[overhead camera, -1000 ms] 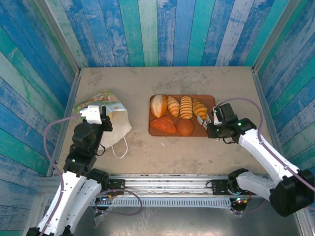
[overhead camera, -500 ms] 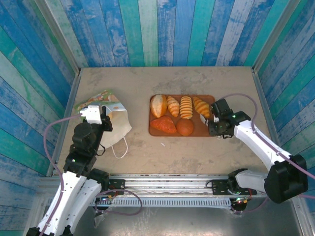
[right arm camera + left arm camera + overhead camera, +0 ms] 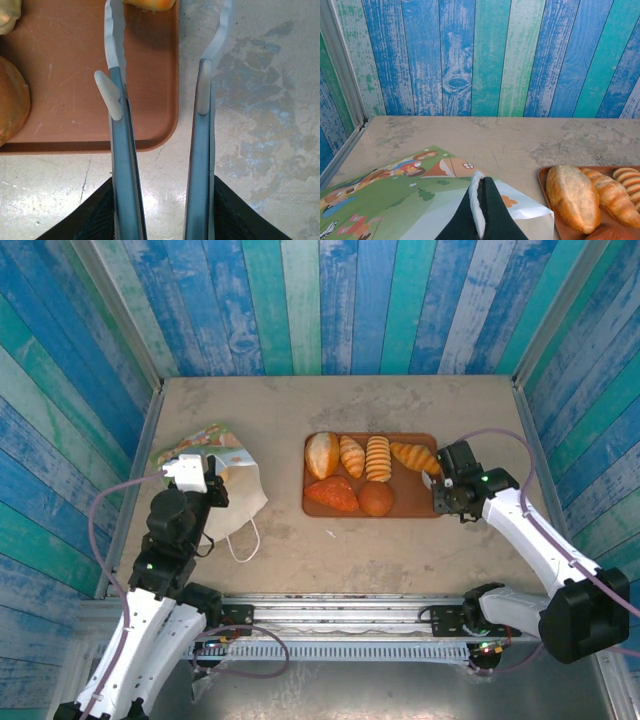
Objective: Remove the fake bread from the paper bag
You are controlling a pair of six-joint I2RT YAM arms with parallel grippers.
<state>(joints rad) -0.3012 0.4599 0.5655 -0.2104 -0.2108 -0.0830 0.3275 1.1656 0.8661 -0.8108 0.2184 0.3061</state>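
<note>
Six pieces of bread (image 3: 365,472) are seen on a brown tray (image 3: 412,504), set slightly toward 3 o'clock of the bench (image 3: 330,400) centre. Four lie in a row along the tray's 12 o'clock side and two along its 6 o'clock side. The bag (image 3: 200,445) is held up at 9 o'clock, its cord handle trailing toward 6 o'clock. Whether anything remains inside cannot be told, but the task is judged to be near its end.

The left end effector (image 3: 480,192) is clenched on a white fold of the bag's edge. The right end effector (image 3: 165,50) is released and empty. Its jaws stand apart over the tray's 3 o'clock rim, one above the tray and one above the bench, just beside the croissant-like piece (image 3: 413,457).

The bread is judged to be light and fairly stiff, with smooth, rounded skins that could slip from narrow jaws. Each piece would best be taken across its short width at mid-length; the ridged loaves should offer the surest purchase. The bag is judged to be thin, soft and easily creased or dragged, so a pinch at the rim or handle is preferred.
</note>
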